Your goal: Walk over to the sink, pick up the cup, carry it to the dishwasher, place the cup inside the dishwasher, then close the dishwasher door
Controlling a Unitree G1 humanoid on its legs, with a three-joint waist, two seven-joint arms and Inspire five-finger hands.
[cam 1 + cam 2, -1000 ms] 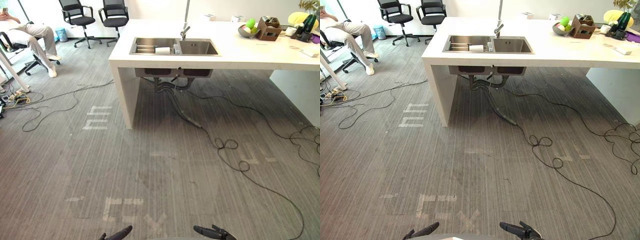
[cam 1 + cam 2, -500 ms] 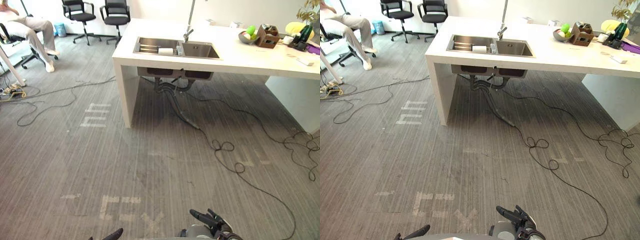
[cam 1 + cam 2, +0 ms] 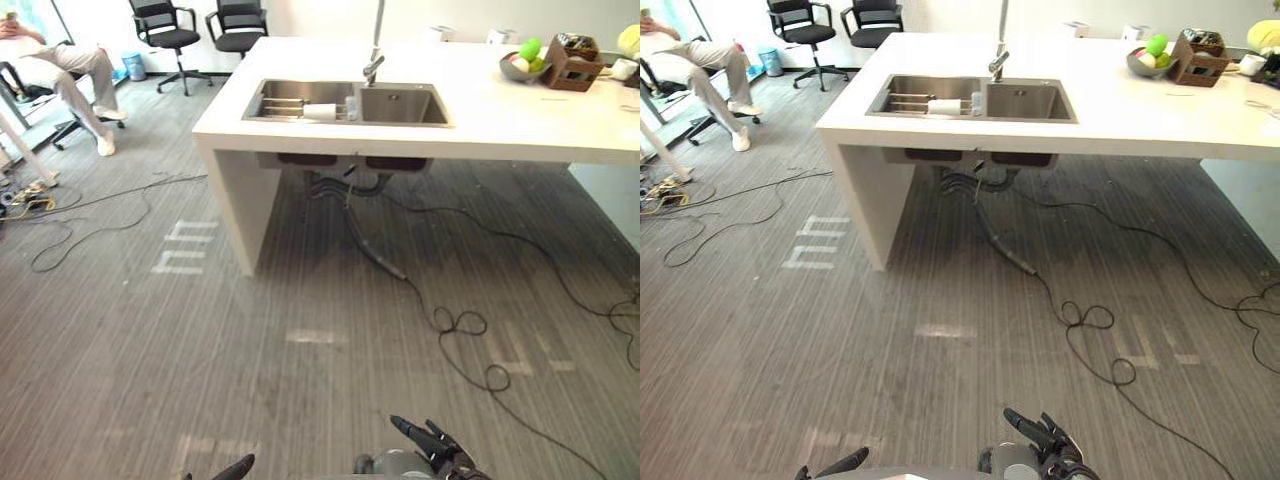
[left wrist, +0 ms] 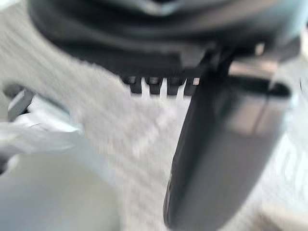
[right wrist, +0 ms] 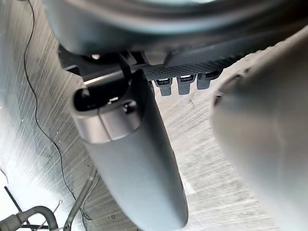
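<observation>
- The left hand [image 3: 238, 467] is being cut off at the bottom edge.
- A white object [image 3: 320, 112] in the sink [image 3: 400, 105] is showing too small to identify.

The sink [image 3: 400, 105] is brushed steel, the counter [image 3: 500, 125] smooth matt white, the floor [image 3: 150, 350] ribbed grey carpet.

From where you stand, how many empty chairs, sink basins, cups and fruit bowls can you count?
empty black chairs: 2
sink basins: 2
cup: 1
fruit bowl: 1
Total: 6
</observation>
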